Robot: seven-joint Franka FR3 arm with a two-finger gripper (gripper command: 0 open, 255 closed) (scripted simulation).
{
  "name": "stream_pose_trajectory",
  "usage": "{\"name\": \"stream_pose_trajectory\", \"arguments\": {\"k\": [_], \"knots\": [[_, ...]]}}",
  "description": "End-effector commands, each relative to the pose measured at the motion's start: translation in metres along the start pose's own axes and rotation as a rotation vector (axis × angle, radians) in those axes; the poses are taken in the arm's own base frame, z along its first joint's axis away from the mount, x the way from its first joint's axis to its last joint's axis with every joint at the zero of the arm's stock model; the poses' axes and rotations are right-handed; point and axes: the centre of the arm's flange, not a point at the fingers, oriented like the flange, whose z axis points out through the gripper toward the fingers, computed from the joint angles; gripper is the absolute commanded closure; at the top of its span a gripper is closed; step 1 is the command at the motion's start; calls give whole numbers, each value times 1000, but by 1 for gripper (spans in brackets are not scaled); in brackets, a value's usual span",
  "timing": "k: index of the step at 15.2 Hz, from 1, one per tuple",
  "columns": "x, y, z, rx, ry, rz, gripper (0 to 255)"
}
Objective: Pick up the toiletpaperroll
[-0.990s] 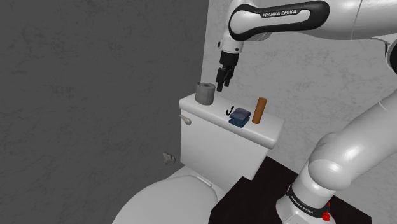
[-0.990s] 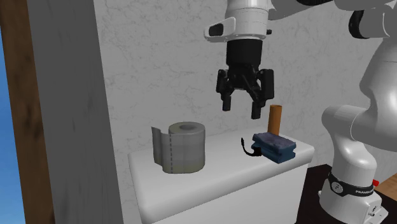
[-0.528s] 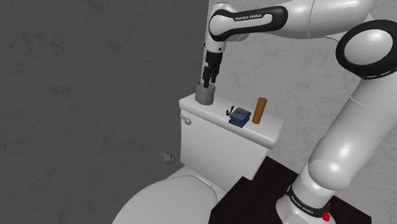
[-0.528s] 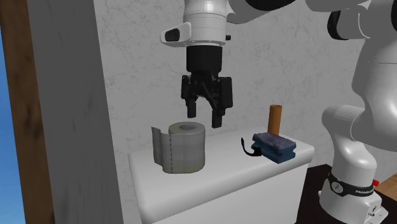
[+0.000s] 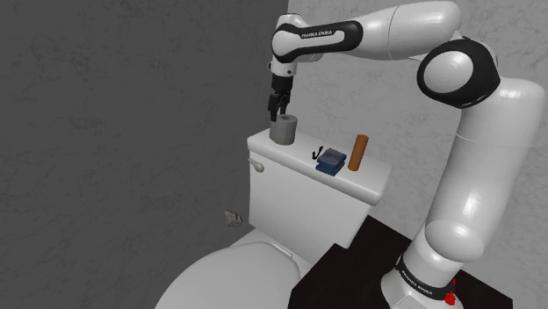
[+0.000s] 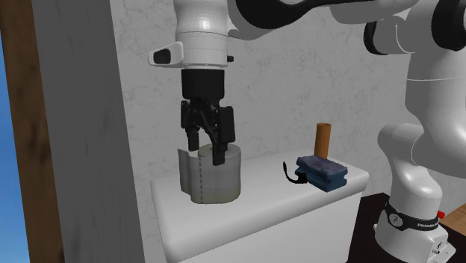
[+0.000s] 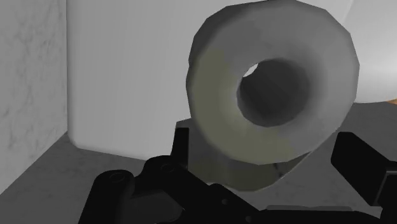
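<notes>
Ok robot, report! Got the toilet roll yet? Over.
Gripper open, straddling toilet roll. Roll upright on tank lid, not gripped yet. Blue object and brown tube stand apart, nothing blocking.

A blue block point(image 5: 331, 161) and brown cylinder point(image 5: 358, 152) stand on the toilet tank point(image 5: 294, 191).

The toilet tank point(image 5: 303, 193) is softly, evenly lit; the wall point(image 5: 114, 105) beside it is rendered dim, and only faint shadows are cast.

"FRANKA EMIKA" on arm's dark link point(image 5: 318, 36)
</notes>
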Motion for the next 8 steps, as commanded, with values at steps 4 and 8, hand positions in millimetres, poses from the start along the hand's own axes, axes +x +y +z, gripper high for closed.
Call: {"name": "stream_pose_trajectory", "arguments": {"k": [4, 8], "knots": [[-1, 0, 25, 0, 1, 0, 0], [-1, -1, 26, 0, 1, -1, 255]]}}
